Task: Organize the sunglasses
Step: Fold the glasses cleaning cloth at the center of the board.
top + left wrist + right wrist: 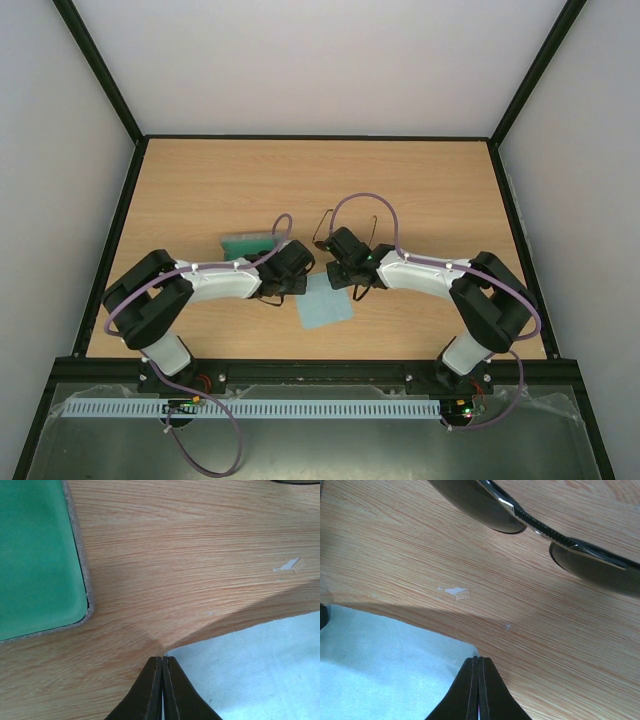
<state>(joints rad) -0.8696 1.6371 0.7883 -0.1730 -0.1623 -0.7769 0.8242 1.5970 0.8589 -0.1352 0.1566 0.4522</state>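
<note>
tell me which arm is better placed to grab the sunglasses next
Right. The sunglasses lie just ahead of the right gripper in its wrist view, while the left gripper sits by the case, farther off.

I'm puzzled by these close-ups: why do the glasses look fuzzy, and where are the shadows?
Right wrist view: the sunglasses sit close to the camera, soft-edged, with a bright glint on the frame. Both wrist views: a dark shadow band edges the cloth. Top view: light is even, shadows faint.

Glossy sunglasses [535, 527], wood-grain table [420, 190], matt cloth [325, 305]
</note>
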